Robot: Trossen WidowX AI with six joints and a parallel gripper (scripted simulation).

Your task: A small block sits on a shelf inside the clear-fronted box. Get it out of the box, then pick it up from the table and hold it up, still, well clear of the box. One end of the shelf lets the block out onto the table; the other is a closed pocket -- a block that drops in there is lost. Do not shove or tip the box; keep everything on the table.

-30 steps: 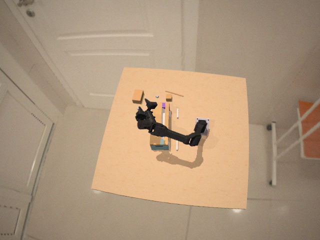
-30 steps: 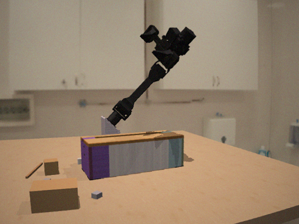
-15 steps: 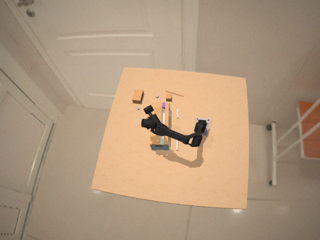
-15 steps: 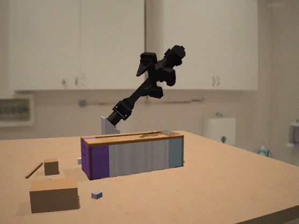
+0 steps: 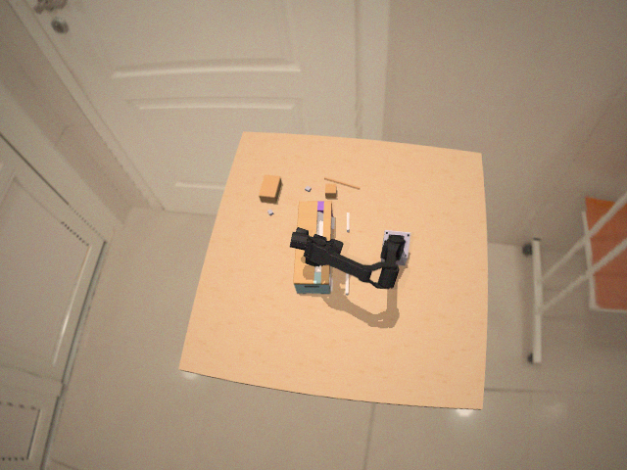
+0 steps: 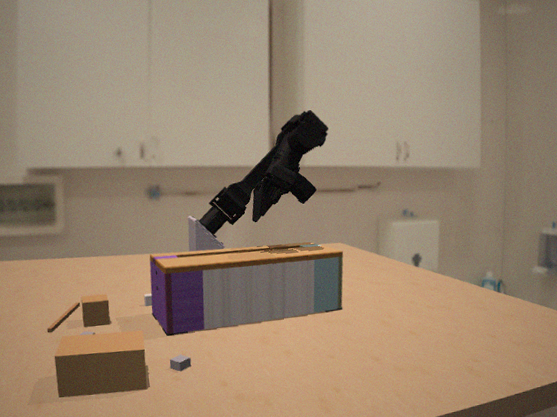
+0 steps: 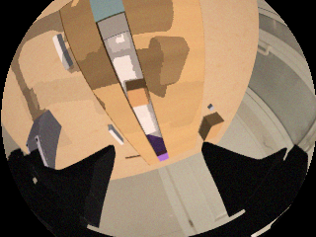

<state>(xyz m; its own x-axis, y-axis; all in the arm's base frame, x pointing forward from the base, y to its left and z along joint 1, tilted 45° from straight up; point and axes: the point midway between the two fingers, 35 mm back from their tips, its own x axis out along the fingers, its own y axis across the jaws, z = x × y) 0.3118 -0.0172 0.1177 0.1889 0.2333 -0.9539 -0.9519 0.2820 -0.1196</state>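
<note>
The gripper [image 6: 268, 205] is held spread and empty above the box [image 6: 248, 287]. The small block [image 7: 136, 95] is seen through the top slot, on the shelf, about mid-length. It is judged light, rigid and smooth; two opposite flat sides should be pinched.

Top view looks down from high above, far out, taking in the whole table [image 5: 283, 328]. Exterior view sits low near a table edge, facing the box [image 6: 248, 284] side-on, cabinets behind. Wrist view looks down close over the box top. All three share the box.
</note>
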